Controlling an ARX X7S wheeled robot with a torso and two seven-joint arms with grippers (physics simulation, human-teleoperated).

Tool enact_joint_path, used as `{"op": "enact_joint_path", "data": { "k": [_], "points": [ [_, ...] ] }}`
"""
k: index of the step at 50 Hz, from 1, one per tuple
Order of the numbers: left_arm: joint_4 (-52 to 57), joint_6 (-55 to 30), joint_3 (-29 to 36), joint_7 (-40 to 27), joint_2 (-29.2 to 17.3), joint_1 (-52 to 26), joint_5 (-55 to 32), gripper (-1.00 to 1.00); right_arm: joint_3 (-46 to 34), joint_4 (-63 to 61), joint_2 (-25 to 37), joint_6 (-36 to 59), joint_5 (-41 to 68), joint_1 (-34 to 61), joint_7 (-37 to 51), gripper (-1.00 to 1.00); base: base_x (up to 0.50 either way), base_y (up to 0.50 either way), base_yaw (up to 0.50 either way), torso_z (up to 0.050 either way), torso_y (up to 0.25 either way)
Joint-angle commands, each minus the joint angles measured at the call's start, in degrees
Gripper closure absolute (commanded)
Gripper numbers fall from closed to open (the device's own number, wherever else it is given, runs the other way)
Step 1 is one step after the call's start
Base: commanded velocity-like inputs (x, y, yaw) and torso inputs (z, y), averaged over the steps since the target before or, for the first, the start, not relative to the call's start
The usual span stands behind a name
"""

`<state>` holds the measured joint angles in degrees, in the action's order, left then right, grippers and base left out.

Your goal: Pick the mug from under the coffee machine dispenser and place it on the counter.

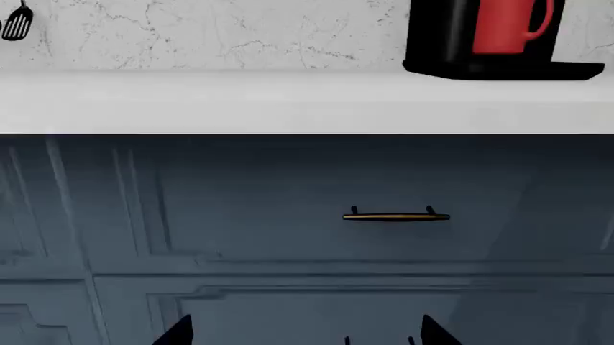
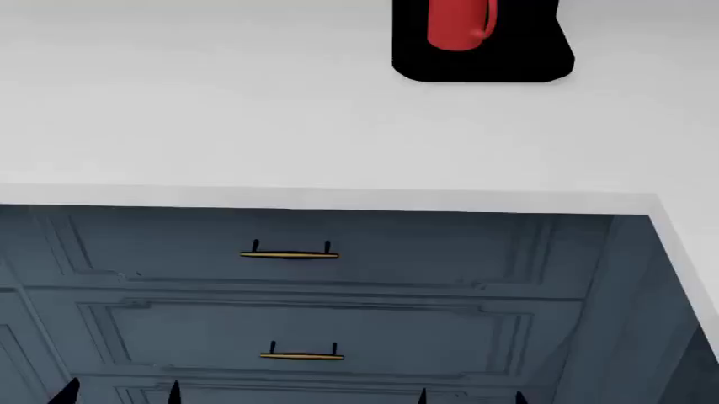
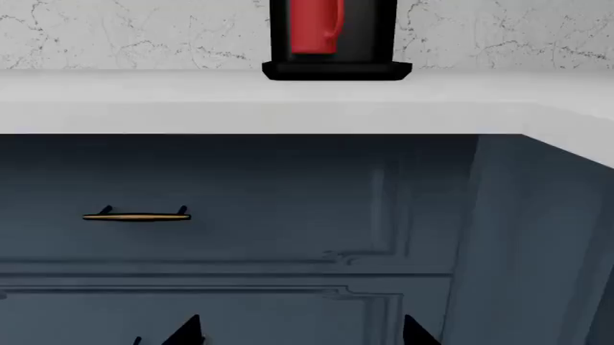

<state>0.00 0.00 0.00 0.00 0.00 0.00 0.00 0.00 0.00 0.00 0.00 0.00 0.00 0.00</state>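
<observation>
1. We see the mug (image 2: 455,25) standing upright on the flat black base of the coffee machine dispenser (image 2: 483,69), at the back of the table (image 2: 225,126), well apart from both arms. In the head view its loop handle points to our right.
2. We judge it sits there because that is the filling spot under the spout. The spout itself is cut off at the frame edge in all 3 views.
3. Our left claw (image 1: 302,332) and right claw (image 3: 298,332) sit low, in front of the dark blue-grey drawers (image 2: 303,295), below the table edge. Only the pointed fingertips show.
4. The tips of each claw stand apart with nothing between them, so both look open and empty.
5. We take this as a start posture: arms parked low and no reach begun.
6. From the right wrist view the mug lies nearly straight ahead, so the right arm seems the natural choice.
7. A brass handle (image 2: 290,253) marks the top drawer. A small black slotted utensil (image 1: 17,23) hangs on the marbled wall.
8. We find no brand, label or readable writing on the machine, mug or drawers.
</observation>
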Motion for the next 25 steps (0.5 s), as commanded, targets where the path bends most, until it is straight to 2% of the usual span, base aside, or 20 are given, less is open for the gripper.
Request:
{"op": "enact_joint_path", "data": {
  "k": [1, 13, 15, 25],
  "points": [
    [0.8, -0.6, 3.5, -3.5, -3.0, 0.1, -3.0, -1.00, -2.1, -0.8, 1.8, 0.6, 1.8, -0.2, 2.1, -1.00, 0.00, 0.00, 0.00, 0.000, 0.000],
    [1.1, 1.0, 3.7, -5.5, -3.8, 0.2, -4.5, -1.00, -3.8, 0.4, 3.1, 0.0, 3.2, 0.3, 4.0, -1.00, 0.00, 0.00, 0.00, 0.000, 0.000],
    [2.1, -1.9, 4.0, -7.0, -4.0, 0.0, -3.3, -1.00, -4.1, 0.4, 3.3, 0.0, 3.3, 0.3, 4.2, -1.00, 0.00, 0.00, 0.00, 0.000, 0.000],
    [1.8, 1.6, 3.8, -6.5, -4.6, 0.4, -6.3, -1.00, -5.1, 0.6, 4.1, -1.0, 3.8, 0.3, 5.2, -1.00, 0.00, 0.00, 0.00, 0.002, 0.000]
  ]
}}
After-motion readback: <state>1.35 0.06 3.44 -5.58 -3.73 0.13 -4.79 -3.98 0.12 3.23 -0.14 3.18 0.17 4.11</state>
